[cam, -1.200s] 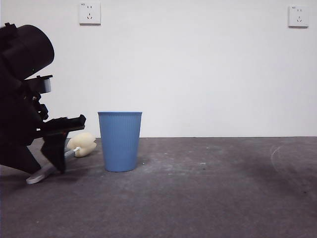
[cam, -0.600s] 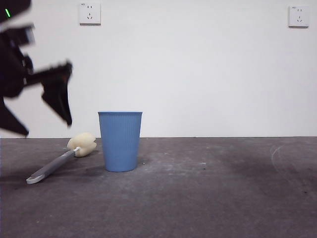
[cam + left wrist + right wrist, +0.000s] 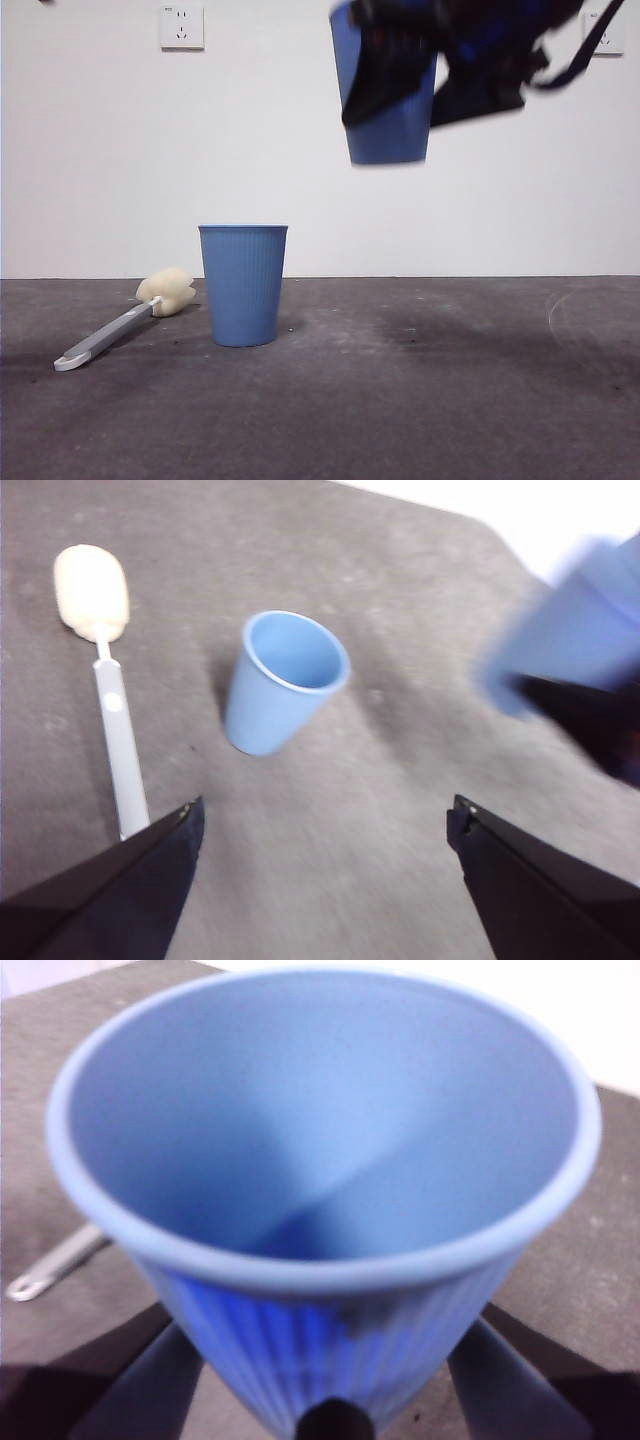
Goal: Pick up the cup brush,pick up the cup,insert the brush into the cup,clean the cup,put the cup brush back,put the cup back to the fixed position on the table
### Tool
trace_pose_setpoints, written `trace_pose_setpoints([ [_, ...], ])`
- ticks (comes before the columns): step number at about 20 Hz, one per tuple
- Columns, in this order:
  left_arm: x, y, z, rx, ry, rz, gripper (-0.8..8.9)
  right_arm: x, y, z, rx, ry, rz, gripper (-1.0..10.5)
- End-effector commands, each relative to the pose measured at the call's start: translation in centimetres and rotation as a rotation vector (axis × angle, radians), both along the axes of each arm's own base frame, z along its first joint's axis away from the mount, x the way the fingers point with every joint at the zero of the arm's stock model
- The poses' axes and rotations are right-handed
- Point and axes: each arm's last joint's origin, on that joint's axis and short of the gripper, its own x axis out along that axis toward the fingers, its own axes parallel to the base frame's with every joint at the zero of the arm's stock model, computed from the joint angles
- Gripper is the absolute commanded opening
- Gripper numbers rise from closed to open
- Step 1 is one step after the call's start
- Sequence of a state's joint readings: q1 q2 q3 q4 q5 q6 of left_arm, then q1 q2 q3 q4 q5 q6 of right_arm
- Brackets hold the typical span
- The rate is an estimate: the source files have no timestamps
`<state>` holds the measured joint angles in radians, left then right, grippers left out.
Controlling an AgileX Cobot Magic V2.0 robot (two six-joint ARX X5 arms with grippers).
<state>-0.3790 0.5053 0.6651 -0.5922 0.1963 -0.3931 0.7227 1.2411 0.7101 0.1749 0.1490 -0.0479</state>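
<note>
White wall and two sockets back a scuffed table, where the brush lies flat at about 9 o'clock of a second cup standing upright. The right gripper has its jaws closed on the cup, high in the air at about 1 o'clock of the standing one. The left gripper hangs wide open and empty above the brush, so the risk is the ribbed, tapered cup slipping, or being set down onto its twin.
</note>
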Motion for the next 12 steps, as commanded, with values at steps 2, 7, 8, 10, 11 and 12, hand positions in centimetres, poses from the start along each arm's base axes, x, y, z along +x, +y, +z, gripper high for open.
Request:
trace_pose_setpoints([
  [2, -1.5, 0.5, -0.4, 0.005, 0.016, -0.029, 4.09, 2.7, 0.2, -3.1, 0.012, 0.056, -0.012, -0.2],
  [7, -1.8, 0.6, -0.8, 0.037, 0.041, -0.039, 4.09, 5.4, 0.7, -7.6, 0.009, 0.113, -0.035, -0.2],
  [8, -1.8, 0.6, -0.8, 0.038, 0.041, -0.04, 4.09, 5.7, 0.7, -8.2, 0.005, 0.119, -0.043, -0.2],
  [10, -1.7, 0.6, -0.8, 0.04, 0.04, -0.04, 4.09, 6.5, 0.4, -9.4, -0.002, 0.132, -0.064, -0.2],
  [11, -1.7, 0.6, -0.8, 0.042, 0.04, -0.041, 4.09, 6.8, 0.1, -9.8, -0.006, 0.141, -0.077, -0.2],
  [12, -1.7, 0.6, -0.8, 0.042, 0.04, -0.041, 4.09, 7.1, -0.1, -10.2, -0.011, 0.149, -0.087, -0.2],
])
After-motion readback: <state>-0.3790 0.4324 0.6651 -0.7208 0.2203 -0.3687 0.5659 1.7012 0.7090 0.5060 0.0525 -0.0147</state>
